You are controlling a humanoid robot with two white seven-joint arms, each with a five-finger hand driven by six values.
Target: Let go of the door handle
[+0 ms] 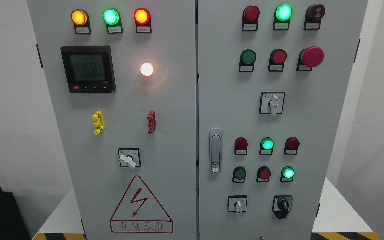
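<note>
Since the handle (215,150) stands bare, with nothing touching it, we judge the release to be done already, or as good as done. It is a silver, upright lever set flush in its plate at the left edge of the right door (328,133), about mid-height, just right of the seam (197,100) between the two doors. It lies flat against the panel, not swung out, and both doors look closed, the seam running straight from top to bottom. Neither of our hands shows anywhere in the head view, and no arm enters from the lower left or lower right, so we cannot tell how far open the fingers are or whether they carry anything; all we can say is that they are not on the handle. Just right of the handle sit two rows of round lamps and buttons, with a lit green lamp (267,144) in the upper row. Below those are a small white switch (237,204) and a black knob (282,204). Farther up the right door is another switch (272,103), and above it the big red stop button (312,56). On the left door (172,133) we see the meter (88,69), a bright white lamp (146,69), and the red warning triangle (141,206) near the bottom. What is left, as far as we can judge, is nothing at the handle itself.
</note>
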